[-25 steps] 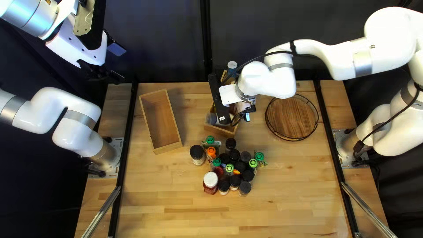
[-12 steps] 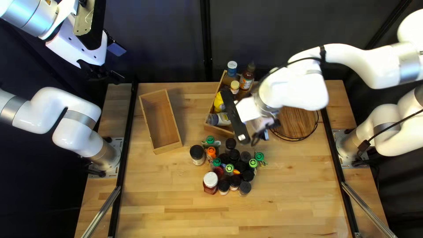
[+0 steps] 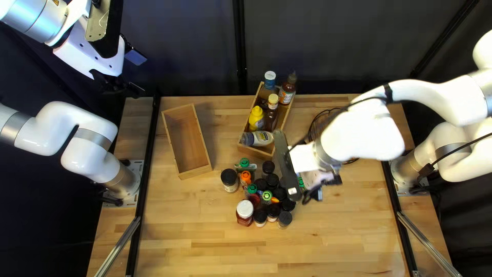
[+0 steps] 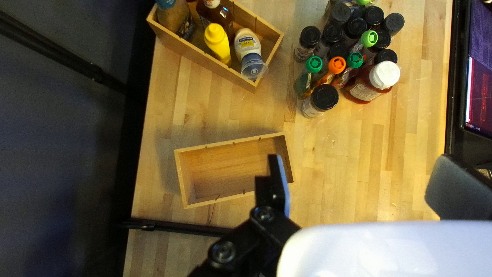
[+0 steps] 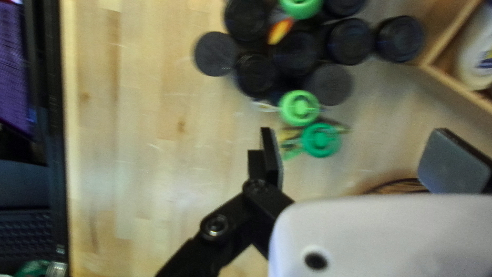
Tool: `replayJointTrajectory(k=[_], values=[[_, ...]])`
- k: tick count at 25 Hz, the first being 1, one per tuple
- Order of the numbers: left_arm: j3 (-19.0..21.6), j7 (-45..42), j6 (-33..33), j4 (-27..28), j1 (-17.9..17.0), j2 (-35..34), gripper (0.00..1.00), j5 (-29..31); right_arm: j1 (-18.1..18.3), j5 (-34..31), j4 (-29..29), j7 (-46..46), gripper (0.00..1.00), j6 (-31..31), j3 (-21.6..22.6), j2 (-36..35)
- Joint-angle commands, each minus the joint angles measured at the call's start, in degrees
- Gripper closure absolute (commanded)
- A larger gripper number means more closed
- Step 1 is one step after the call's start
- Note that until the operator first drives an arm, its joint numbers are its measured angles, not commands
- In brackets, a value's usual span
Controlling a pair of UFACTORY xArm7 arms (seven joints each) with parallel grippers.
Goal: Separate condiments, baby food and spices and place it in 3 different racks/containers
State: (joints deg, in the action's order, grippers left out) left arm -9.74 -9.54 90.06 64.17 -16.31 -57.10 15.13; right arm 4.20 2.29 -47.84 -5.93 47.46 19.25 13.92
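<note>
My left gripper (image 3: 123, 88) hangs past the table's far left corner; in the left wrist view the left gripper (image 4: 366, 185) is open and empty, near an empty wooden box (image 4: 230, 169). My right gripper (image 3: 315, 195) is over the right side of the jar cluster; in the right wrist view the right gripper (image 5: 361, 160) is open, with a green-capped pouch (image 5: 321, 139) ahead of its fingers. Black-lidded jars (image 3: 285, 219), an orange-capped pouch (image 3: 246, 177) and a white-lidded red jar (image 3: 245, 212) stand grouped. A second wooden box (image 3: 250, 150) holds a yellow bottle (image 3: 256, 119) and other bottles.
A round wooden rack (image 3: 323, 123) is partly hidden behind my right arm. Dark rails (image 3: 148, 169) run along the table's sides. A screen (image 4: 479, 66) stands beyond the near edge.
My right arm has swung from above the bottle-filled box toward the right and the table's near side, uncovering the bottles. My left arm and the jars have not moved.
</note>
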Motion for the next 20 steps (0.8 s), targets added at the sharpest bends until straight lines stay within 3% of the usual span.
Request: replayJointTrajectory(k=[1, 9, 20], values=[[0.00, 0.00, 0.00, 0.00, 0.00, 0.00, 0.00, 0.00, -1.32, 2.84, 6.91, -1.81, 0.00, -2.91, 0.19, 6.12], [0.00, 0.00, 0.00, 0.00, 0.00, 0.00, 0.00, 0.00, -0.03, 3.55, 12.28, 0.64, 0.00, -9.01, -2.08, 4.89], [0.00, 0.00, 0.00, 0.00, 0.00, 0.00, 0.00, 0.00, 4.36, -7.33, 10.92, -7.42, 0.00, -12.54, 0.75, -2.29]])
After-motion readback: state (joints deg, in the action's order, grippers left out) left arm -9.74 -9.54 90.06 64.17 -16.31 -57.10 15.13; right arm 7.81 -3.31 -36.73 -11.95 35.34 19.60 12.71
